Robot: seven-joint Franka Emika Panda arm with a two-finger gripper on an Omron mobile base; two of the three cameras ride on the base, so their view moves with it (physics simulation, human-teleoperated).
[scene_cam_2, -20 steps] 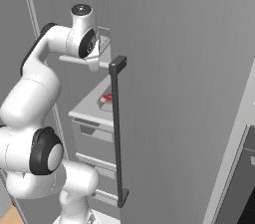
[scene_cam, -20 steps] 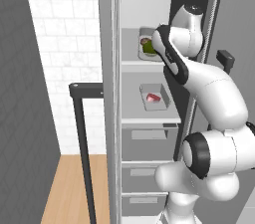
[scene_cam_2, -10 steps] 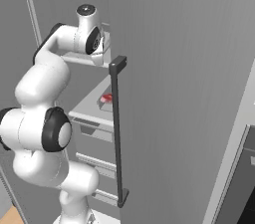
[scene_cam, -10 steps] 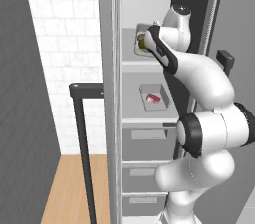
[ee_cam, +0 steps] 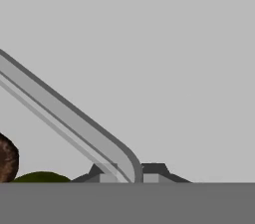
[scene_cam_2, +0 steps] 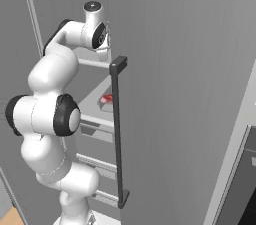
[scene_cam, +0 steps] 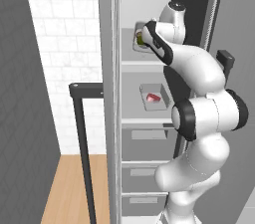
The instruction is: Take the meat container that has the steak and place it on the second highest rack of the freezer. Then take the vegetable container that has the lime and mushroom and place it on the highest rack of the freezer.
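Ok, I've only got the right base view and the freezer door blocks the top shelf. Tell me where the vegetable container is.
Observer: The vegetable container is held just over the highest rack, seen from the left base view.
Operator: Confirm the grip.
Observer: In the hand view the gripper is shut on the container's rim, one finger on each side.
Operator: Report the contents.
Observer: The mushroom and the lime lie inside it.

White tiled wall at left, wood floor below, dark grey panel along left edge.
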